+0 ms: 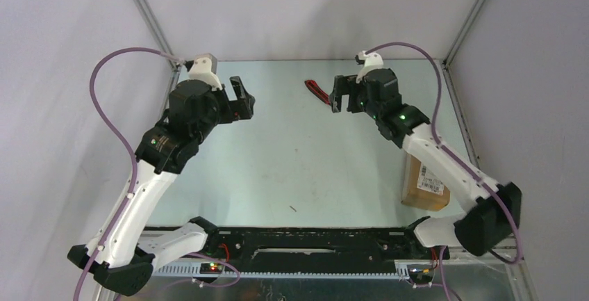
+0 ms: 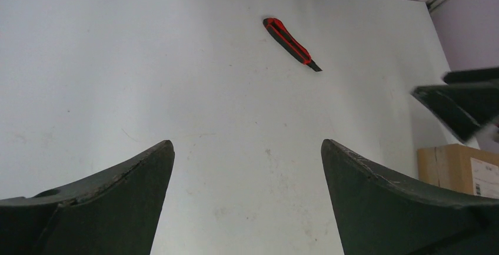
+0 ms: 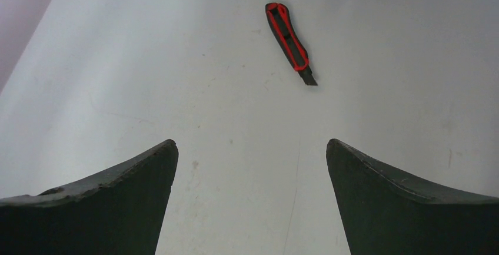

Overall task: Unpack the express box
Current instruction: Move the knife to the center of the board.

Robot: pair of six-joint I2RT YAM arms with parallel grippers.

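Top view: right arm [image 1: 444,162] covered the far-right part of the express box [image 1: 421,184]; label [image 1: 432,184] print was too small to read. Utility knife [image 1: 318,91] had its right end hidden behind the right gripper [image 1: 338,99]. Dark speck [image 1: 293,209] on the table [image 1: 292,162] was too small to identify. Left wrist view: box clipped by right edge, right gripper blurred and clipped at the right edge. Both wrist views: own fingers [image 2: 112,208] were cut off at the bottom.
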